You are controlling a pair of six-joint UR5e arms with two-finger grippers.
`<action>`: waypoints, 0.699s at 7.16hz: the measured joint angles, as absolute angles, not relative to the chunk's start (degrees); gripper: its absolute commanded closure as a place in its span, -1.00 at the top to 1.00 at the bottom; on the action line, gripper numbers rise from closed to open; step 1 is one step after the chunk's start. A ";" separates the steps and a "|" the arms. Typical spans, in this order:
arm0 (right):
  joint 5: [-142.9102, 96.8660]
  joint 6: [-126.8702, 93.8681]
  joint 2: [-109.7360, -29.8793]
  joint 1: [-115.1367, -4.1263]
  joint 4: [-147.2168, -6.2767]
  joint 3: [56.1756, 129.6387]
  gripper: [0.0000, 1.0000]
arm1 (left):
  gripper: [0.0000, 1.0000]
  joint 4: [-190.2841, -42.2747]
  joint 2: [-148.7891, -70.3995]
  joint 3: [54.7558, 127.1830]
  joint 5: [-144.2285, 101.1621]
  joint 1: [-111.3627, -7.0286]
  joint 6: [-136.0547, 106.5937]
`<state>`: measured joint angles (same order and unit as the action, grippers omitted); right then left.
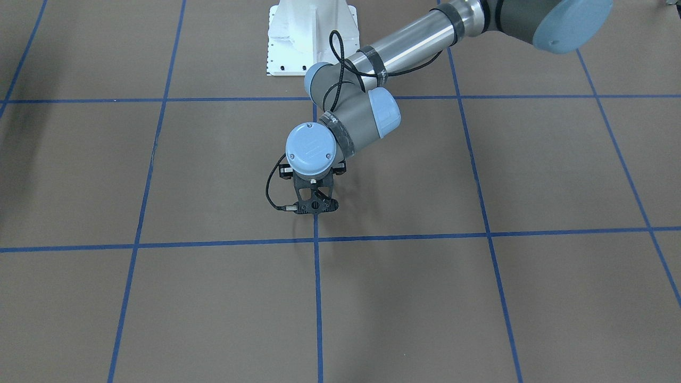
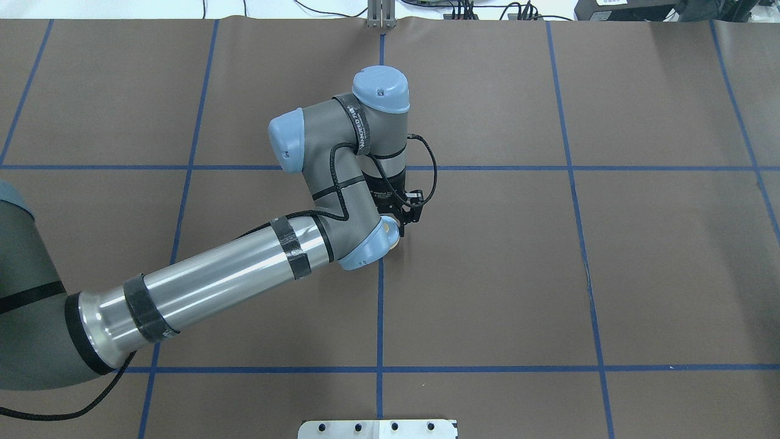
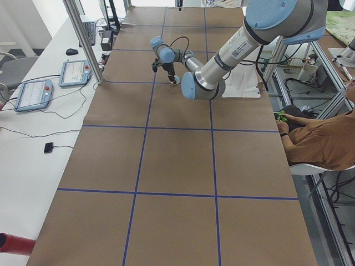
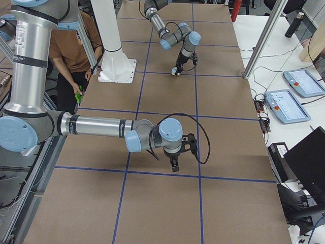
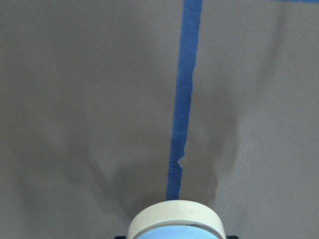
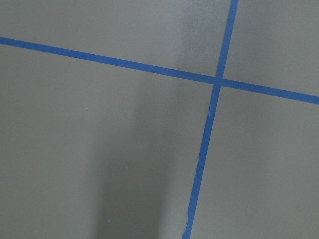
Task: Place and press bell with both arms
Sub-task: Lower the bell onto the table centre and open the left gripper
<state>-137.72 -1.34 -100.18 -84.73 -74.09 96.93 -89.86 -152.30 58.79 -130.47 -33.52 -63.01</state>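
The bell (image 5: pixel 174 220) shows at the bottom of the left wrist view, with its cream base rim above the light-blue dome, over a blue tape line. My left gripper (image 1: pixel 316 206) points down near the table's middle and is shut on the bell. In the overhead view only a cream sliver of the bell (image 2: pixel 395 238) shows beside the left gripper (image 2: pixel 403 224). I cannot tell whether the base touches the table. My right gripper (image 4: pixel 174 165) hangs low over the table far from the bell, seen only in the exterior left and right views. I cannot tell if it is open or shut.
The brown table (image 2: pixel 548 274) carries a grid of blue tape lines. The white pedestal base (image 1: pixel 311 37) stands at the robot's edge. A person (image 3: pixel 321 144) sits beside the table. Teach pendants (image 3: pixel 33 94) lie on a side bench.
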 measured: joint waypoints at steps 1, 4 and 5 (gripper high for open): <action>-137.71 -1.38 -100.03 -84.50 -74.09 96.97 1.00 | 0.52 -89.89 -152.26 58.77 -129.75 -33.18 -63.06; -137.70 -3.55 -96.83 -81.78 -74.07 97.37 1.00 | 0.97 -89.82 -152.23 59.34 -128.71 -32.98 -63.40; -137.63 -7.27 -94.05 -80.10 -73.97 97.57 1.00 | 0.97 -89.60 -152.17 60.61 -128.70 -34.00 -63.54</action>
<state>-137.63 -7.27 -94.05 -80.10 -73.97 97.57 -89.60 -152.17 60.61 -128.70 -34.00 -63.54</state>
